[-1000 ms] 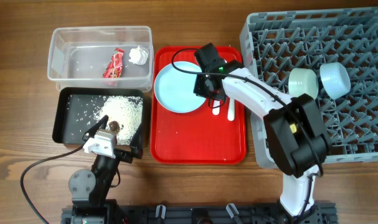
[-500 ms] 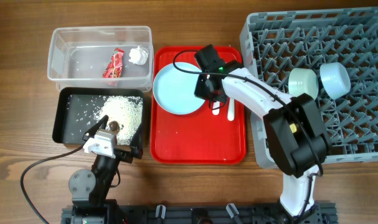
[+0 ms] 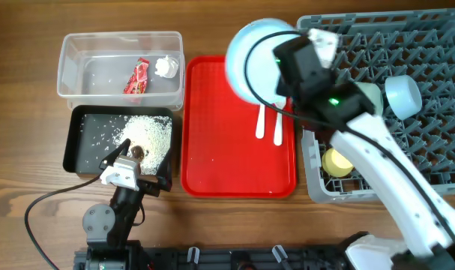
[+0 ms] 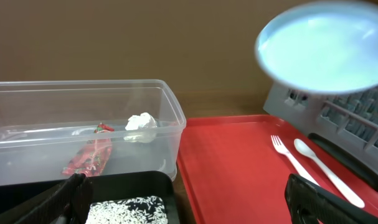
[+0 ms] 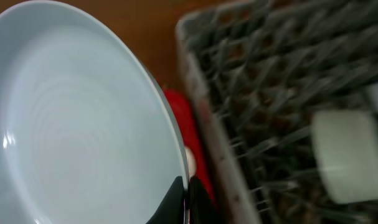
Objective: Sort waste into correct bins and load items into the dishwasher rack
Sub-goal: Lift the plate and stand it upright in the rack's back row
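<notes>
My right gripper (image 3: pixel 285 79) is shut on the rim of the light-blue plate (image 3: pixel 251 58) and holds it high over the red tray's far right corner, beside the grey dishwasher rack (image 3: pixel 407 150). The plate fills the left half of the right wrist view (image 5: pixel 76 118) and shows at the top of the left wrist view (image 4: pixel 326 46). The white fork (image 3: pixel 261 122) and spoon (image 3: pixel 278 126) lie on the red tray (image 3: pixel 220 150). The mint bowl (image 3: pixel 369 94), the blue bowl (image 3: pixel 403 94) and the yellow cup (image 3: pixel 336 162) are in the rack. My left gripper (image 4: pixel 189 202) is open over the black tray (image 3: pixel 85 146).
The clear tub (image 3: pixel 121 64) holds the red wrapper (image 3: pixel 137 77) and the tissue wad (image 3: pixel 166 66). The black tray holds the rice (image 3: pixel 146 133) with the brown lump (image 3: pixel 138 152).
My right gripper has lifted the plate off the red tray and carried it up and to the right, towards the rack. The yellow cup now shows in the rack. The left arm has not moved.
</notes>
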Action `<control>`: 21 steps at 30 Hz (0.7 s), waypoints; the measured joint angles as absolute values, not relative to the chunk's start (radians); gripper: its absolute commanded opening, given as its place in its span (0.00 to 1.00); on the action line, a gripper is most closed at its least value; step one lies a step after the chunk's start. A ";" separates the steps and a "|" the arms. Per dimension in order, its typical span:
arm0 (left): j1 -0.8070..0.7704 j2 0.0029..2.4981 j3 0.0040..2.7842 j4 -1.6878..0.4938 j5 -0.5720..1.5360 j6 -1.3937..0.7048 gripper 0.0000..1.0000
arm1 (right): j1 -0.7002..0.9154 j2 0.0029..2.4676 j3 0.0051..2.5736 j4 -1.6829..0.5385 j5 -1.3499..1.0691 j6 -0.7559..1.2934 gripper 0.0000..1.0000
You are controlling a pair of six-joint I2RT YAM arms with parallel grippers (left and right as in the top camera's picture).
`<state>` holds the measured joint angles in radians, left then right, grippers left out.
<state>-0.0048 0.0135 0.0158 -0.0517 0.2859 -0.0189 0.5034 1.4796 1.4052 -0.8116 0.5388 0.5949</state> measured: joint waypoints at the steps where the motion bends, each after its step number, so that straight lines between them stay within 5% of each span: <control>1: -0.005 0.014 0.016 -0.052 0.286 -0.019 1.00 | 0.500 1.462 1.405 -0.813 0.596 0.579 0.04; 9: -0.005 0.014 0.016 -0.052 0.286 -0.019 1.00 | 0.397 1.446 1.405 -0.770 1.053 0.388 0.04; 21: -0.005 0.014 0.015 -0.052 0.286 -0.019 1.00 | 0.237 1.596 1.405 -0.418 1.146 -0.138 0.04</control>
